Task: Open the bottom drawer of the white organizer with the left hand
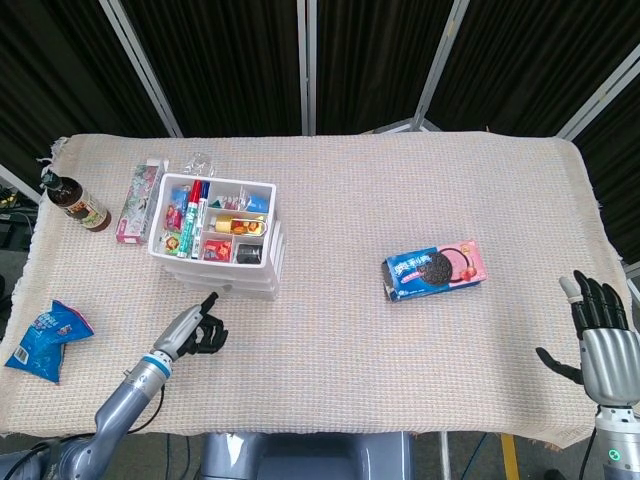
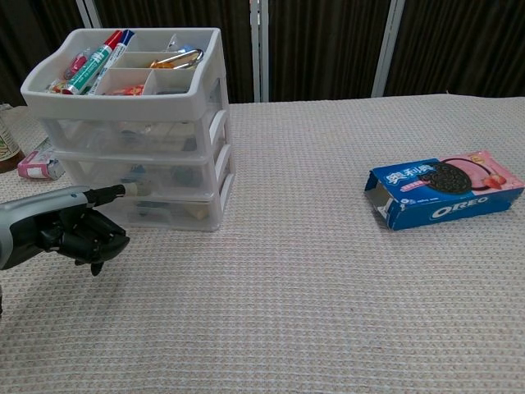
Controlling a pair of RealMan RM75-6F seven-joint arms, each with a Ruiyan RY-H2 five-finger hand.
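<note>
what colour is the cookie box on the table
The cookie box is blue with a pink end, clearest in the chest view.

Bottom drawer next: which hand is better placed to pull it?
Left. The left hand is beside the white organizer, one finger extended toward its bottom drawer; the right hand is at the table's right edge.

Glossy plastic organizer (image 2: pixel 139 131), woven cloth (image 2: pixel 328 287)
</note>
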